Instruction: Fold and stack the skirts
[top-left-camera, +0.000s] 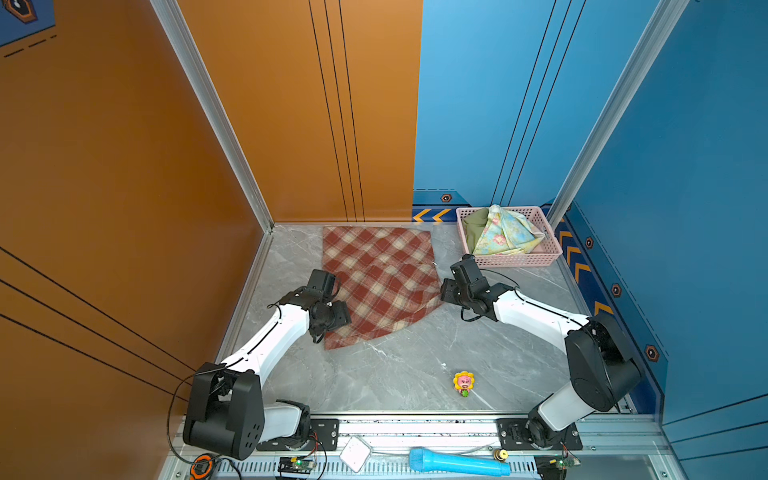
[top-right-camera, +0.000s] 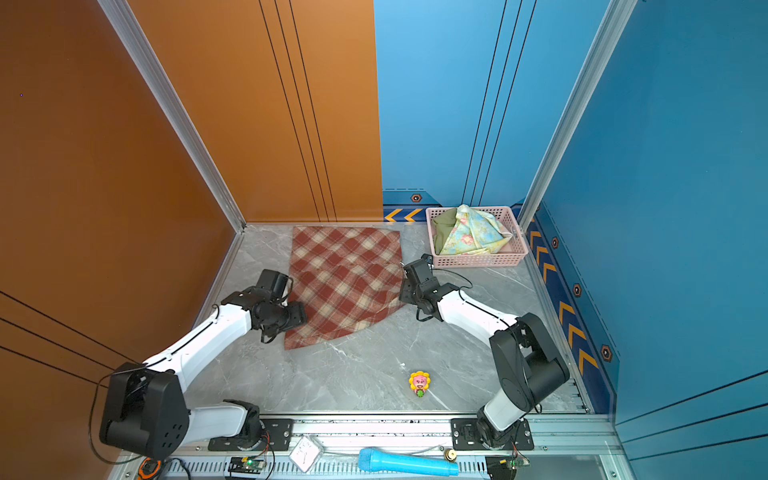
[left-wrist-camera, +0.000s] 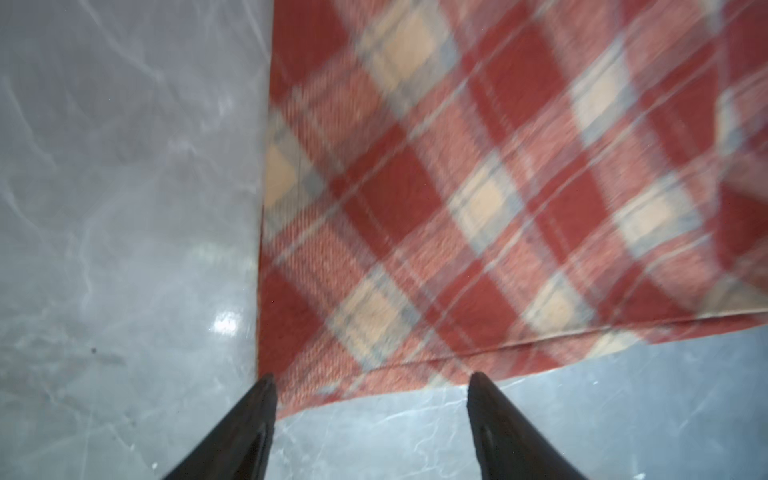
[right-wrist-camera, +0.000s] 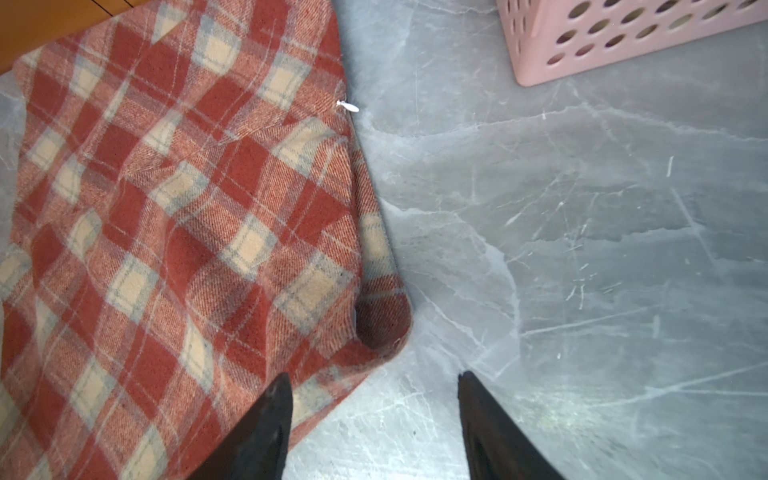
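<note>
Noted plaid skirt (top-left-camera: 380, 278) spread at 12; L gripper (left-wrist-camera: 372, 386) at 8 edge, R gripper (right-wrist-camera: 374, 386) at 3 edge, both wide, empty; open table (top-left-camera: 395, 374) at 6.

A plaid skirt (top-left-camera: 382, 274) is spread on the grey marble tabletop (top-left-camera: 374, 374). A pink basket (top-left-camera: 515, 261) is set near the skirt, to its back right. A sunflower toy (top-left-camera: 464, 383) is seen well apart, in front of it.

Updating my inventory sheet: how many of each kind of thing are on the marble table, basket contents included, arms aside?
Skirts: 3 (plaid skirt, floral skirt, olive green skirt)
Pink basket: 1
Sunflower toy: 1
Total: 5
</note>
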